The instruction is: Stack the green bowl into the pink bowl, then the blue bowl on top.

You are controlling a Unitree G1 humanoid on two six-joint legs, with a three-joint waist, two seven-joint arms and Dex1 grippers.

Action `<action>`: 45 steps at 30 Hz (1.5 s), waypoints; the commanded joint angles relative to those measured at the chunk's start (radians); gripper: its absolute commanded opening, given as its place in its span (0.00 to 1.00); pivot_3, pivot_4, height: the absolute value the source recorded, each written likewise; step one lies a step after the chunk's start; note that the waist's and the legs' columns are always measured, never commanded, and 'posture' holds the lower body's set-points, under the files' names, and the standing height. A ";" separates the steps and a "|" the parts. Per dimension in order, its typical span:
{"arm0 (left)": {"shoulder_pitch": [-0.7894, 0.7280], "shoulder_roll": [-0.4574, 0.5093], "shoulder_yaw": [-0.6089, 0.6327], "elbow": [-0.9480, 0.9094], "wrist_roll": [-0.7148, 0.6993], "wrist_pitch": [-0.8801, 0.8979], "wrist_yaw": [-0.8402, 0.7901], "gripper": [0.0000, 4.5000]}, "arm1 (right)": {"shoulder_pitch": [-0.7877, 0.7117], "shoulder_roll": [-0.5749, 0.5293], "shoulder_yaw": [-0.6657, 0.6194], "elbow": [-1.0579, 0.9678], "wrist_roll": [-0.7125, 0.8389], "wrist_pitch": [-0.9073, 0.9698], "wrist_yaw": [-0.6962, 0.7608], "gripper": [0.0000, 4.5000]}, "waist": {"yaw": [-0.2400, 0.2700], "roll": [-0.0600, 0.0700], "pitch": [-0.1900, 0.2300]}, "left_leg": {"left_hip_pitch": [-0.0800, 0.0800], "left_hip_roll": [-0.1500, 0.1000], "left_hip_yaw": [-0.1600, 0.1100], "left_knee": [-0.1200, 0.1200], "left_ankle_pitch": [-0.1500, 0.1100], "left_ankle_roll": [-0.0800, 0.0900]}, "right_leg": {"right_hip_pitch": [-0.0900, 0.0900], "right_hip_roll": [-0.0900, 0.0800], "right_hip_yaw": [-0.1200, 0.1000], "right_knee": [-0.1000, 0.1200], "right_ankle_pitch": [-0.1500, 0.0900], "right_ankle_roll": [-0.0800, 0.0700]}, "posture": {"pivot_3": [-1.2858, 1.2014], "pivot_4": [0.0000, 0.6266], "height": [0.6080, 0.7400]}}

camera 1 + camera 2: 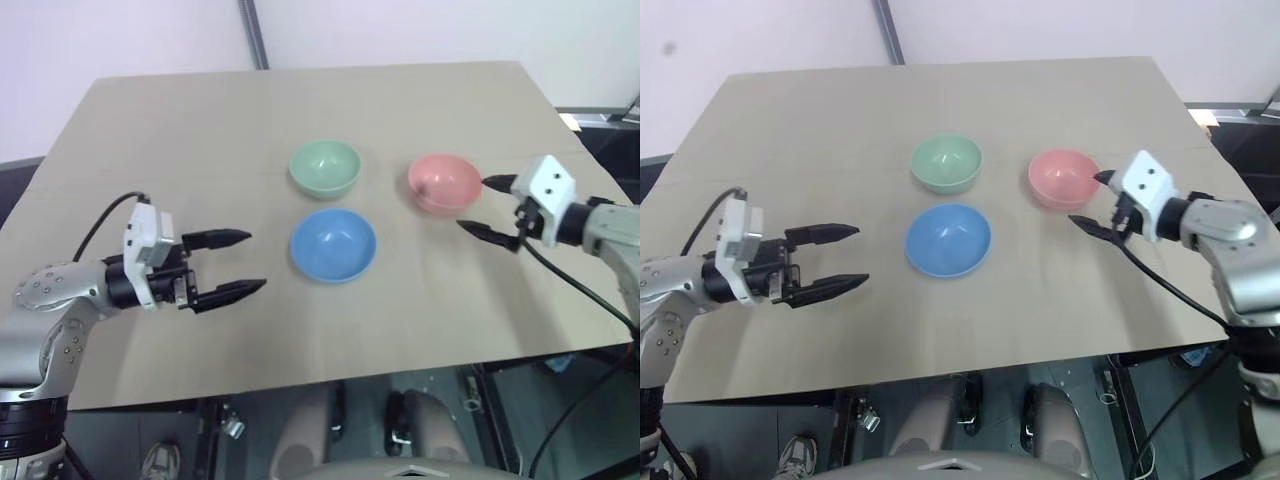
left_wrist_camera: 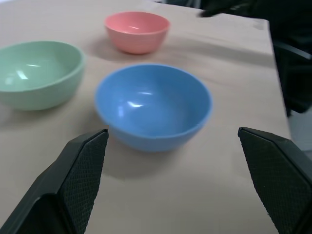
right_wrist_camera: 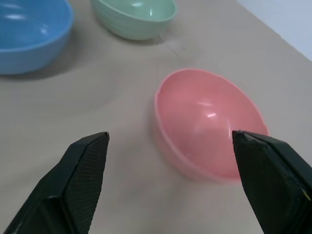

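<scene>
No stacking had been done. The green bowl (image 1: 325, 167), the pink bowl (image 1: 444, 182) and the blue bowl (image 1: 333, 244) each stood separately and upright on the table (image 1: 150, 130), none nested: green at the far centre, pink to its right, blue nearest the robot. The left gripper (image 1: 232, 263) was spread wide and empty, aimed at the blue bowl. The right gripper (image 1: 487, 207) was likewise spread and empty, just beside the pink bowl. Both stacking steps remained.
</scene>
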 commanded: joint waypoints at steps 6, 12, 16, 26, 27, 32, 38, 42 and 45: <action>0.081 -0.009 0.059 -0.103 -0.006 -0.019 0.025 1.00 | -0.225 0.102 0.176 0.408 -0.178 -0.236 0.115 0.86 | -0.001 0.000 0.001 | -0.001 0.000 0.001 0.000 0.004 0.002 | 0.000 0.000 0.000 0.000 0.003 0.000 | 0.52 0.24 1.00; 0.156 -0.021 0.108 -0.151 -0.014 -0.020 0.052 1.00 | -0.305 0.137 0.213 0.583 -0.267 -0.392 0.132 0.30 | 0.000 0.000 0.001 | 0.000 0.001 0.002 0.002 0.003 -0.001 | -0.001 0.001 0.001 0.002 0.003 0.000 | 0.52 0.24 1.00; 0.178 -0.028 0.117 -0.170 -0.017 -0.022 0.062 1.00 | -0.326 0.147 0.216 0.621 -0.304 -0.478 0.129 0.03 | -0.001 0.000 0.001 | 0.000 0.001 0.002 0.004 0.002 -0.003 | 0.000 0.001 0.001 0.003 0.002 0.001 | 0.52 0.24 1.00; 0.197 -0.041 0.117 -0.149 0.006 -0.056 0.063 1.00 | 0.022 -0.019 0.173 -0.103 -0.061 -0.236 0.391 0.03 | 0.004 0.000 0.001 | -0.001 0.002 0.001 0.005 0.001 -0.002 | 0.000 0.001 0.001 0.003 0.003 0.001 | 0.52 0.24 1.00; 0.196 -0.041 0.116 -0.148 0.006 -0.057 0.065 1.00 | 0.065 -0.045 0.173 -0.150 -0.065 -0.232 0.397 0.03 | 0.008 0.000 0.001 | -0.001 0.002 0.001 0.005 0.000 -0.001 | 0.000 0.001 0.001 0.002 0.003 0.001 | 0.52 0.24 1.00; 0.187 -0.038 0.109 -0.131 0.022 -0.067 0.064 1.00 | 0.106 -0.039 0.248 -0.269 -0.138 -0.167 0.356 0.03 | -0.006 0.000 0.001 | 0.001 0.003 0.002 0.007 -0.003 0.004 | 0.000 0.000 0.001 0.002 0.000 0.003 | 0.52 0.24 1.00; 0.124 -0.024 0.085 -0.090 0.058 -0.087 0.064 1.00 | -0.035 0.114 0.364 -0.181 -0.269 -0.126 0.280 0.28 | -0.014 0.000 0.001 | 0.002 0.011 0.009 0.008 -0.003 0.003 | -0.002 0.000 -0.002 0.003 0.001 0.001 | 0.52 0.24 1.00; 0.083 -0.010 0.078 -0.073 0.102 -0.085 0.098 1.00 | -0.046 0.138 0.322 -0.211 -0.260 -0.126 0.243 0.69 | 0.003 0.000 0.001 | -0.003 0.009 0.012 0.008 -0.001 -0.001 | -0.006 -0.002 -0.001 0.002 0.006 0.000 | 0.52 0.24 1.00; 0.045 -0.002 0.060 -0.047 0.229 -0.142 0.188 1.00 | -0.037 0.119 0.272 -0.272 -0.195 -0.074 0.264 0.69 | 0.004 -0.001 0.001 | -0.005 0.008 0.013 0.008 -0.001 -0.001 | -0.007 -0.002 -0.001 0.001 0.007 0.000 | 0.52 0.24 1.00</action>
